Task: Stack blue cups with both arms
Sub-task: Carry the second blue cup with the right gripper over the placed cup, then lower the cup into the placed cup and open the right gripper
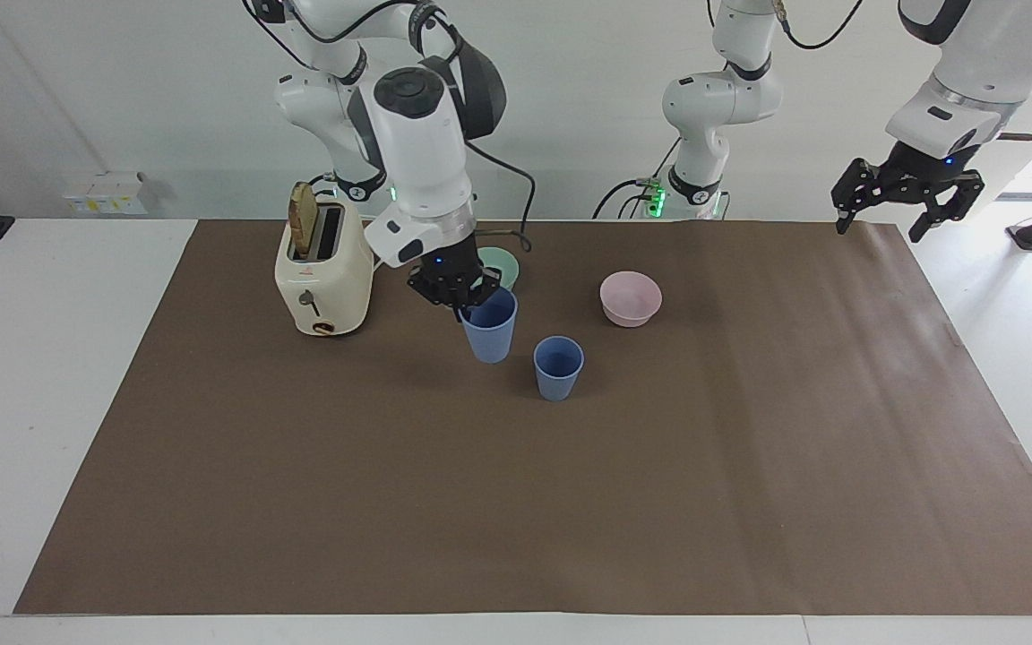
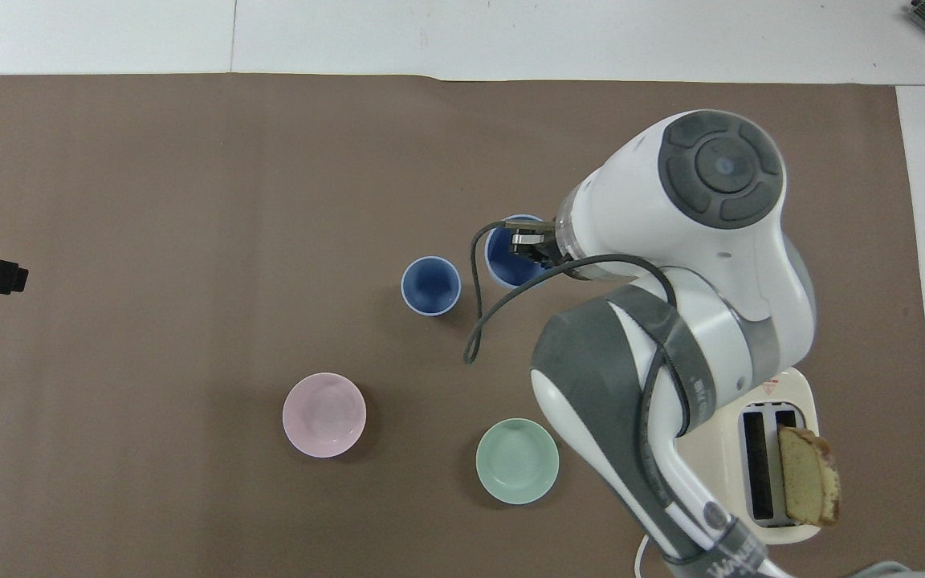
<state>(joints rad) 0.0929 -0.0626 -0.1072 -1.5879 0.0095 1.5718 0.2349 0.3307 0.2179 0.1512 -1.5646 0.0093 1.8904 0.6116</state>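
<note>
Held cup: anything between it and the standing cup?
Nothing visible. The right gripper grips the held cup by its rim, lifted beside the standing cup, with only bare mat between them. The bowls stand nearer the robots, off that path.

Your right gripper (image 1: 462,300) hangs from a wrist pointing steeply down, its fingers pinched on the rim of a blue cup (image 1: 490,326) held in the air just beside the standing cup (image 1: 558,367), toward the right arm's end. Your left gripper (image 1: 906,199) waits raised, fingers spread, well apart from that standing cup.
</note>
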